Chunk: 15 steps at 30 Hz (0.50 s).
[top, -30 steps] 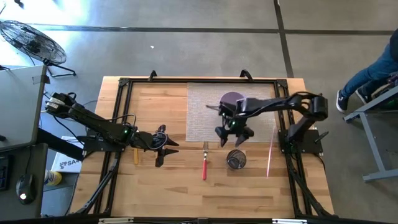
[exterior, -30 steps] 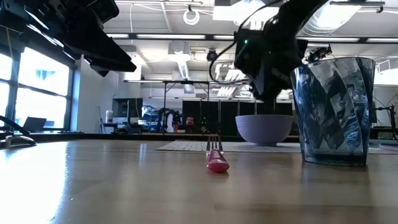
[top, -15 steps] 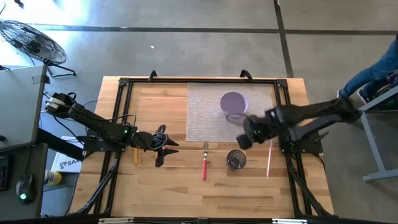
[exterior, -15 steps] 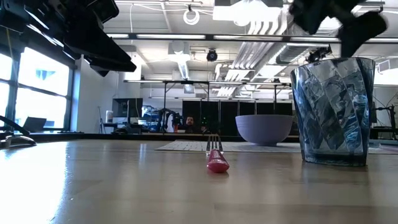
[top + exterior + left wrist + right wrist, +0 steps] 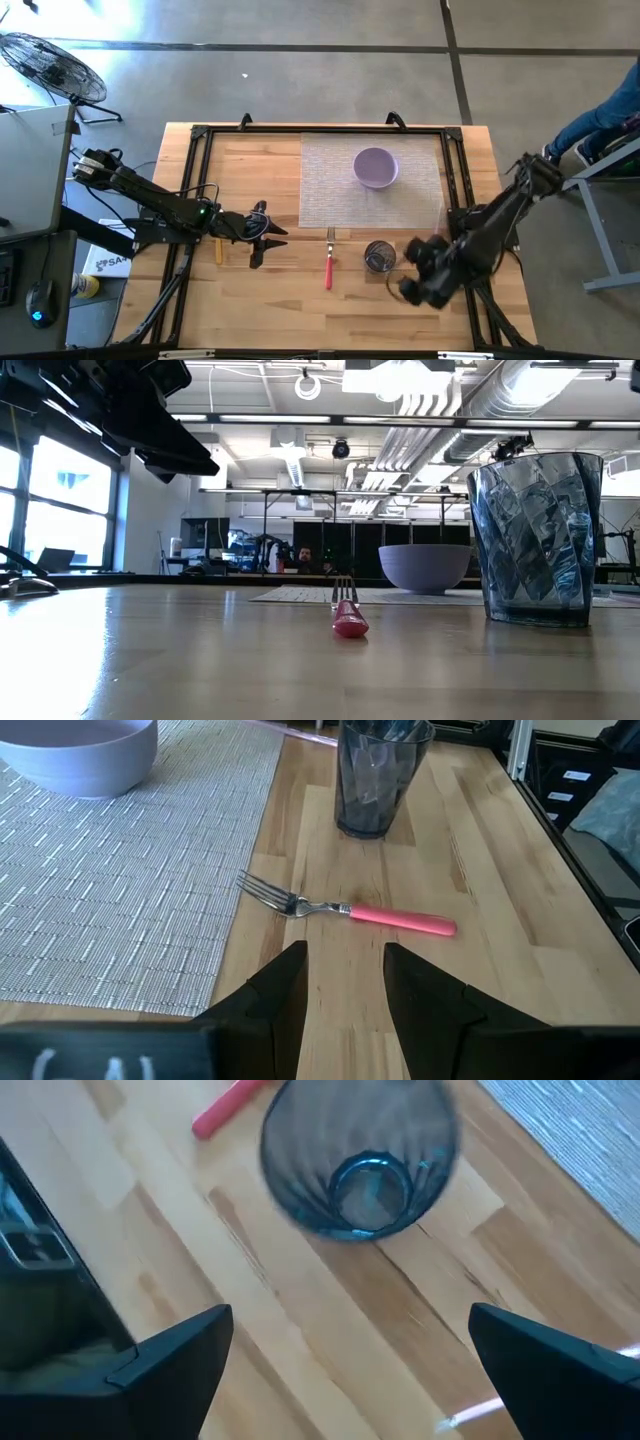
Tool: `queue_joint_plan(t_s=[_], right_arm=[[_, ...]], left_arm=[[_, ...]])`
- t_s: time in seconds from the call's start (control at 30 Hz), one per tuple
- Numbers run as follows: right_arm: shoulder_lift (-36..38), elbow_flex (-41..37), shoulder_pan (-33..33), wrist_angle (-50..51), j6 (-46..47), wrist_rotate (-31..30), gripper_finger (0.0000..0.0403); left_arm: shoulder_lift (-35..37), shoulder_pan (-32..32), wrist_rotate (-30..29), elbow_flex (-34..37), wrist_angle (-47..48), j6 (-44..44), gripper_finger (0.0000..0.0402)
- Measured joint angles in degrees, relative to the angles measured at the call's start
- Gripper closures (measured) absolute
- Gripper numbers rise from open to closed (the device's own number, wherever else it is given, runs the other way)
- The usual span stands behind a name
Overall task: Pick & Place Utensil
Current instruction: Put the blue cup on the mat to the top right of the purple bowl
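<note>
Counter [image 5: 270,300] of pale wood planks carries a woven grey placemat [image 5: 335,185], a lavender bowl [image 5: 375,167] on it, a ribbed blue-tinted glass tumbler [image 5: 379,256], then a red-handled metal fork [image 5: 328,262] lying flat beside the tumbler. Left pincer [image 5: 264,235] hovers narrowly parted, empty; right pincer [image 5: 417,278] wide, empty

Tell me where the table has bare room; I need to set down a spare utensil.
Bare wood lies beyond the left gripper toward the table's far edge, and the mat beside the bowl is free. Crowded: fork, cup, right gripper.
</note>
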State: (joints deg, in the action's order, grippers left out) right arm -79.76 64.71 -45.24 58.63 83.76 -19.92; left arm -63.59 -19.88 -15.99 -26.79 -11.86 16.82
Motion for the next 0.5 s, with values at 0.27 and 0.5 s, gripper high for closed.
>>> queue_joint_plan(t_s=[0.27,0.5], right_arm=[[-13.3,0.0,-6.4,-0.2,1.2,-8.2,0.0003],[-21.8,0.0,-8.6,-3.4,1.3,-13.6,0.0003]], left_arm=[[0.0,0.0,0.0,0.0,0.0,0.0,0.0273],[0.0,0.0,0.0,0.0,0.0,0.0,0.0273]])
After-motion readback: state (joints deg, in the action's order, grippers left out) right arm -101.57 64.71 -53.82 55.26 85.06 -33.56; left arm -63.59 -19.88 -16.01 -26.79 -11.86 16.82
